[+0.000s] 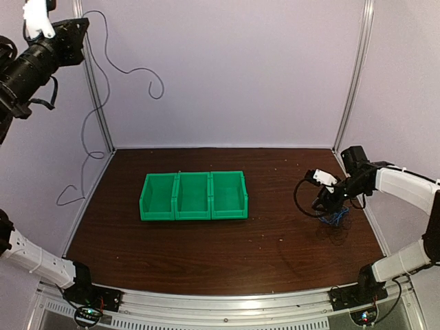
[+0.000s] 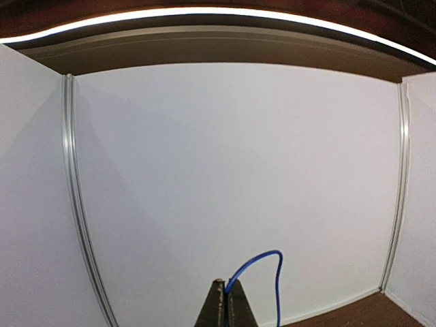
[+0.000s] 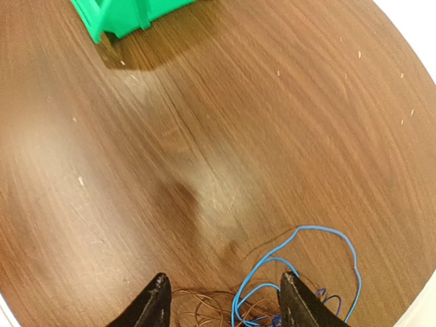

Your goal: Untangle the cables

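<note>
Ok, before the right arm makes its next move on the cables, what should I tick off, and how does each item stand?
1. Left gripper shut on the blue cable: ok.
2. That blue cable hangs by the left wall, apart from the cable pile: ok.
3. Right gripper jaws open: ok.
4. Right gripper low over the cable pile, strands between its fingers: ok.
5. Which single strand a close would catch: cannot tell; blue and dark wires overlap there.
6. Green bins well apart from the pile: ok.
</note>
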`<state>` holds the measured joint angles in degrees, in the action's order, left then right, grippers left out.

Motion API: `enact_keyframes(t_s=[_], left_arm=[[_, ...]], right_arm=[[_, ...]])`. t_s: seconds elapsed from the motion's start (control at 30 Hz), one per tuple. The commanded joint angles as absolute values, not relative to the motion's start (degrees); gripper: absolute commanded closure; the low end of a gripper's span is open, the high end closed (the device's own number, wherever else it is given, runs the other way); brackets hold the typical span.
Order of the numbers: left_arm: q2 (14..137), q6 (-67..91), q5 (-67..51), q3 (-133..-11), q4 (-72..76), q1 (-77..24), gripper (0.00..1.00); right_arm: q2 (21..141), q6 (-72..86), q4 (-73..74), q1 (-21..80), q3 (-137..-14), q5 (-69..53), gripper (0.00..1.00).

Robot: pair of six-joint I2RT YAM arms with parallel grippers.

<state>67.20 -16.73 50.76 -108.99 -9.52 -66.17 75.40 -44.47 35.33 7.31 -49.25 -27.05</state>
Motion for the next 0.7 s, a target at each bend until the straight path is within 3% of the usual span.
enact_keyframes(t_s=[0.0,0.23,0.67], left_arm=[[68.11,-16.40,57.37,-108.75,-14.22,-66.44,1.00],[74.88,-29.98,65.46,-111.96,-9.05,-65.67,1.00],[81.34,-28.22,62.84,-121.69,-11.81,-60.09,1.00]], right_arm=[[71.35,-41.96,41.56,10.32,-52.64,-33.48,0.44],[66.39,-36.60,34.67,12.14,-47.76,-39.06,0.42],[61.34,-34.39,26.06,12.13,-39.13,-36.30,0.41]])
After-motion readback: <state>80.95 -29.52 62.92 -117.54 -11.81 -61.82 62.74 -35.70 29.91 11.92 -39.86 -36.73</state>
